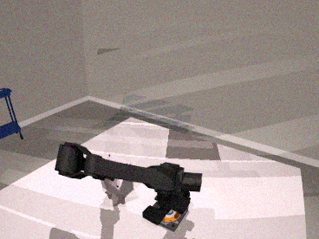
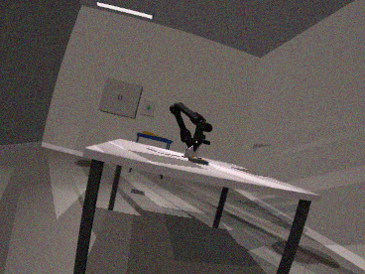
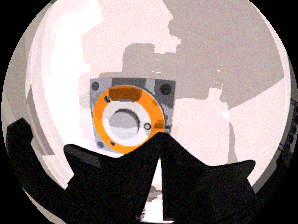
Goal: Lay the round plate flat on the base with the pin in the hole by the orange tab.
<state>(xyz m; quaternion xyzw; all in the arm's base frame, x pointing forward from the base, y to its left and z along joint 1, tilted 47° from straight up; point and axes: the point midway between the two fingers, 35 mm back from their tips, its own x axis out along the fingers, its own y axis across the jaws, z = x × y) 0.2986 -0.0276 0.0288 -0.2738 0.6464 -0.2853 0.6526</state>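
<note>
On the table (image 2: 149, 156), near its mid-length, lies the grey square base (image 3: 168, 96) w/ the round plate (image 3: 127, 123) on it: orange ring, pale centre around the post (image 3: 121, 123). A shadow lies on the plate's far edge in wrist view; a small hole (image 3: 148, 127) shows at the ring's inner right. Whether the pin is in a hole: cannot tell.

Gripper (image 3: 158, 183) hangs directly above the plate's near rim, fingers drawn together to a thin slit, nothing betw. them. Contact w/ plate not resolvable.

Arm (image 1: 130, 173): top view shows forearm running roughly horizontal from the elbow at left to the wrist at right, wrist bent down over the base. Ext. view shows the side profile instead: upper link rising, elbow high, forearm sloping down to the table.

View differences: only wrist view shows the plate whole, plus base corner screws (image 3: 165, 88). Top view gives just an orange sliver under the wrist. Ext. view alone shows table legs and a wall panel (image 2: 120, 98); the blue rack (image 2: 155, 138) behind shows in top view too.
</note>
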